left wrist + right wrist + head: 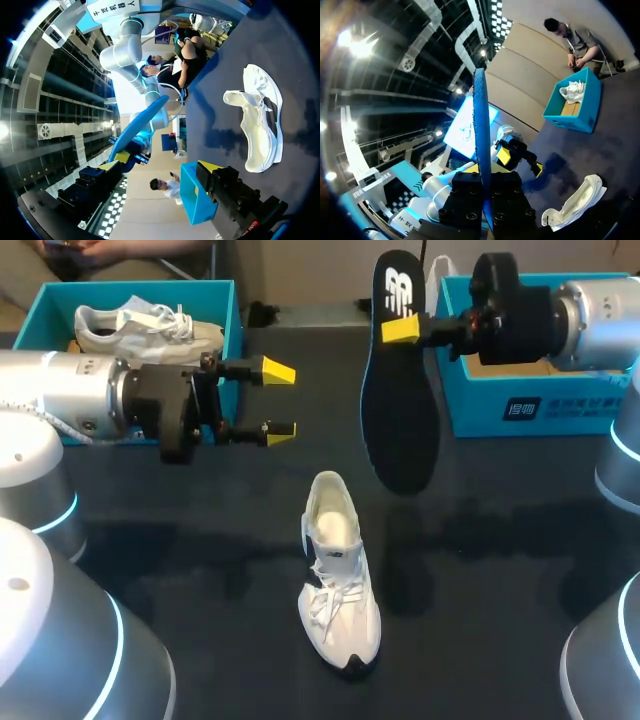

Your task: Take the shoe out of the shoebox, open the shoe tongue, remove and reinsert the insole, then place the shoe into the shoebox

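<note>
A white shoe [338, 570] lies on the dark table, toe toward the front edge, its opening empty. Above and behind it hangs the black, blue-edged insole [398, 410], upright, with my right gripper [402, 330] shut on its upper part. In the right wrist view the insole [480, 115] stands edge-on between the right gripper's [486, 172] fingers, with the shoe [575, 202] below. My left gripper [280, 400] hovers open to the left of the insole, holding nothing. The left wrist view shows the shoe [260, 120] beside the left gripper [160, 167] and the insole [140, 125] ahead of it.
A teal shoebox [225, 300] at the back left holds another white shoe [150, 325]. A second teal shoebox [520, 405] stands at the back right, under my right arm. Both arm bases flank the table's front corners.
</note>
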`<state>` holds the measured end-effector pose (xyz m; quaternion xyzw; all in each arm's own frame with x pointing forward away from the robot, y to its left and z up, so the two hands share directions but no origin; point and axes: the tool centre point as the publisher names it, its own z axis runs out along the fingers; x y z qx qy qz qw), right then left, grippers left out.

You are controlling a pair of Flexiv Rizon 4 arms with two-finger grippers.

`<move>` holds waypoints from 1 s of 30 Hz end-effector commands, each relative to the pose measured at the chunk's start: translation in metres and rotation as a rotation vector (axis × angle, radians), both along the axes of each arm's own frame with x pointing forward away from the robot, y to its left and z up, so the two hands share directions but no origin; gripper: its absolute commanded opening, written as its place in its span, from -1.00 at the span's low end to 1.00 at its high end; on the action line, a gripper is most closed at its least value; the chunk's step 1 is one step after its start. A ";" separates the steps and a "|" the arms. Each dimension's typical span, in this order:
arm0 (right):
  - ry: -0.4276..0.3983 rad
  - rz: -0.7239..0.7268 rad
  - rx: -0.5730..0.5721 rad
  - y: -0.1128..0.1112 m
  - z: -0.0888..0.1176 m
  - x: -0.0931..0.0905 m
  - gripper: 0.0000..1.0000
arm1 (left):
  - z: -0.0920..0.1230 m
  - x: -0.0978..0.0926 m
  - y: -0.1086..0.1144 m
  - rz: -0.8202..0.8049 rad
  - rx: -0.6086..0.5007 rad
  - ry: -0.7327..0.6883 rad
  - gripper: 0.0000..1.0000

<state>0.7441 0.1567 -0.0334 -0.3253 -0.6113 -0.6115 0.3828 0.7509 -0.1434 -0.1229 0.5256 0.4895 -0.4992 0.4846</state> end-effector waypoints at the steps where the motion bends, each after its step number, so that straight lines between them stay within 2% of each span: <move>1: 0.055 0.003 -0.012 0.008 -0.004 0.009 -1.00 | -0.001 0.000 -0.001 0.002 -0.002 -0.002 1.00; 4: 0.157 -0.039 -0.019 0.012 -0.017 0.022 -1.00 | -0.001 0.000 -0.001 0.002 -0.002 -0.002 1.00; 11: 0.285 -0.140 0.050 0.007 -0.047 0.059 -1.00 | -0.001 0.000 -0.001 0.002 -0.002 -0.002 1.00; 30: 0.285 -0.140 0.050 0.007 -0.047 0.059 -1.00 | -0.001 0.000 -0.001 0.002 -0.002 -0.002 1.00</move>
